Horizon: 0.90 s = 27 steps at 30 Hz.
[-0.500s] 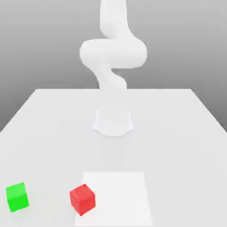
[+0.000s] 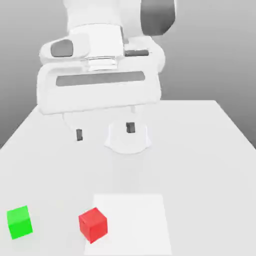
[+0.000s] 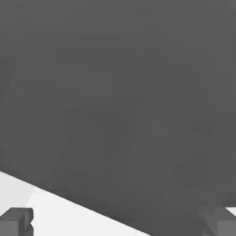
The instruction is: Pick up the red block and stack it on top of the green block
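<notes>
One small red block (image 2: 93, 224) sits on the table (image 2: 210, 150) just beside the green block (image 2: 19, 221), probably light and rigid, so pinch its flat opposite faces with your spread-apart gripper (image 2: 104, 131).

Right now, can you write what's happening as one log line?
gripper: open, holding nothing | red block: on table | green block: beside it, apart | stack: not started

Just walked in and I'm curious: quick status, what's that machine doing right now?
Hand open, empty, high above table. Small red cube on table, untouched. Small green cube apart, toward the exterior view's left. Nothing between them.
</notes>
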Available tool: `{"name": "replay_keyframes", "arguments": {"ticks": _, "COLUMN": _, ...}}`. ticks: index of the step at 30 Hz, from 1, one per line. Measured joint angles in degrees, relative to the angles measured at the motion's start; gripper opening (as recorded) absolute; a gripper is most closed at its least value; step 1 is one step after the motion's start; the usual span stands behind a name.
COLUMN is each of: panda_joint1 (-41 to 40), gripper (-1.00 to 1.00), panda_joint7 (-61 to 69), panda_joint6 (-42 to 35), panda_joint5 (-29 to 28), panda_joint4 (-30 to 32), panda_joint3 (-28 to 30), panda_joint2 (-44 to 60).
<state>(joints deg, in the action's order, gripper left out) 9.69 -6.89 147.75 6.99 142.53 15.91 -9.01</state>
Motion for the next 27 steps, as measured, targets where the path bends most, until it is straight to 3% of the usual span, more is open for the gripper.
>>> {"name": "replay_keyframes", "arguments": {"ticks": 8, "panda_joint1": -2.5, "gripper": 0.0, "panda_joint7": 14.9, "panda_joint6": 7.5, "panda_joint5": -0.3, "panda_joint4": 4.8, "panda_joint3": 0.8, "panda_joint2": 16.1}}
{"name": "replay_keyframes", "arguments": {"ticks": 13, "panda_joint1": -6.2, "gripper": 0.0, "panda_joint7": 20.6, "panda_joint6": 15.3, "panda_joint5": 5.2, "panda_joint4": 3.8, "panda_joint3": -3.8, "panda_joint2": 26.3}}
{"name": "replay_keyframes", "arguments": {"ticks": 14, "panda_joint1": -7.1, "gripper": -1.0, "panda_joint7": 21.4, "panda_joint6": 16.7, "panda_joint5": 6.2, "panda_joint4": 3.6, "panda_joint3": -4.9, "panda_joint2": 28.0}}
{"name": "replay_keyframes", "arguments": {"ticks": 21, "panda_joint1": -7.3, "gripper": -1.0, "panda_joint7": 21.4, "panda_joint6": 16.8, "panda_joint5": 6.2, "panda_joint4": 3.5, "panda_joint3": -5.2, "panda_joint2": 28.2}}
{"name": "replay_keyframes", "arguments": {"ticks": 27, "panda_joint1": -5.4, "gripper": -1.0, "panda_joint7": 17.2, "panda_joint6": 8.2, "panda_joint5": -0.9, "panda_joint4": 4.7, "panda_joint3": -0.4, "panda_joint2": 18.2}}
